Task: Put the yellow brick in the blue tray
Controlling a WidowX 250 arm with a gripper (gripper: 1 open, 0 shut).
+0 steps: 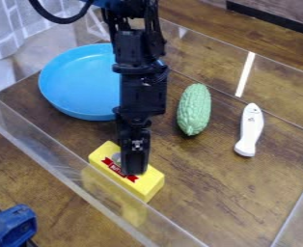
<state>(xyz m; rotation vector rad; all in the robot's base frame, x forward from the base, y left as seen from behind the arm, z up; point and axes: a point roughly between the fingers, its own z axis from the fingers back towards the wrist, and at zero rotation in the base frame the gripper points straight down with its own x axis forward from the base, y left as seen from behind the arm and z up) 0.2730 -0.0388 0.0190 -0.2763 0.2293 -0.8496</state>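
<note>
The yellow brick, with a red label on top, lies on the wooden table near its front edge. My gripper points steeply down and sits low over the brick's middle, its dark fingers at the brick's top. The jaws look open, and the brick still rests on the table. The blue tray, a round shallow dish, stands behind and to the left of the brick, partly hidden by the arm.
A green bumpy gourd lies right of the arm, and a white handle-shaped object lies further right. A clear plastic wall runs along the table's front edge. A blue object sits at the bottom left corner.
</note>
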